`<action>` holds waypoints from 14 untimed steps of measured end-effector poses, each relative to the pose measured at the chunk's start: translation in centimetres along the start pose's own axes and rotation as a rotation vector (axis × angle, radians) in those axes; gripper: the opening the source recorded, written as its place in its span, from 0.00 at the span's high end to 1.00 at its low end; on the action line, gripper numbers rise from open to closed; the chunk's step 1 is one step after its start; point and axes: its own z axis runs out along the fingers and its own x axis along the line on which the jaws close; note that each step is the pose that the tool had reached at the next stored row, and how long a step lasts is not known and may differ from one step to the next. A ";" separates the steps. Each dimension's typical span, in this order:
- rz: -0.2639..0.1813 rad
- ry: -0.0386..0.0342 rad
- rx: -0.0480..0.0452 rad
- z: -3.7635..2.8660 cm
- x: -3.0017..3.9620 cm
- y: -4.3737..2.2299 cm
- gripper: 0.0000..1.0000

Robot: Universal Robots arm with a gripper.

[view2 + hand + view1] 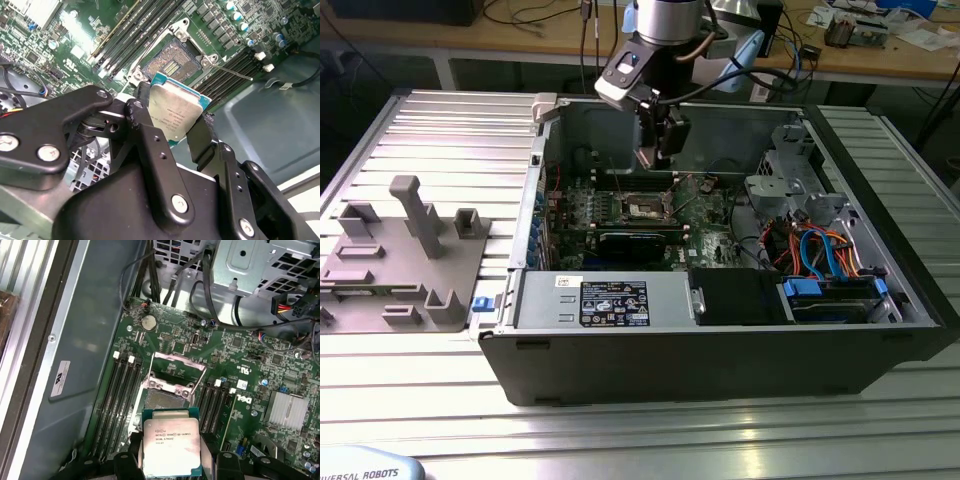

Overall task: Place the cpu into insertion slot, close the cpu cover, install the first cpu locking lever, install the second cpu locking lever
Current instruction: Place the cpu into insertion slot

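My gripper (pixel 655 152) hangs inside the open computer case, above the green motherboard (pixel 705 215). It is shut on the cpu (pixel 171 442), a flat silver-topped square held by its edges between two black fingers (pixel 142 125). In both wrist views the cpu (pixel 177 107) hovers a short way off the insertion slot (pixel 165 401), tilted and apart from it. The insertion slot (pixel 172 60) lies bare with its contact field showing. The cpu cover (pixel 176 371) is swung open on the far side of the slot. A thin locking lever (pixel 235 73) sticks out beside the slot.
Black memory slots (pixel 122 400) flank the socket on both sides. A silver metal bracket and a drive cage with orange and blue cables (pixel 830 255) lie at the exterior view's right. A grey fixture with pegs (pixel 410 250) stands outside the case at the left.
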 end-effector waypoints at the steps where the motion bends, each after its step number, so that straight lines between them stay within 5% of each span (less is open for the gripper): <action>1: 0.013 -0.0006 0.0000 0.01 0.00 0.00 0.46; 14: 0.155 -0.0065 -0.0006 0.17 0.00 0.00 0.46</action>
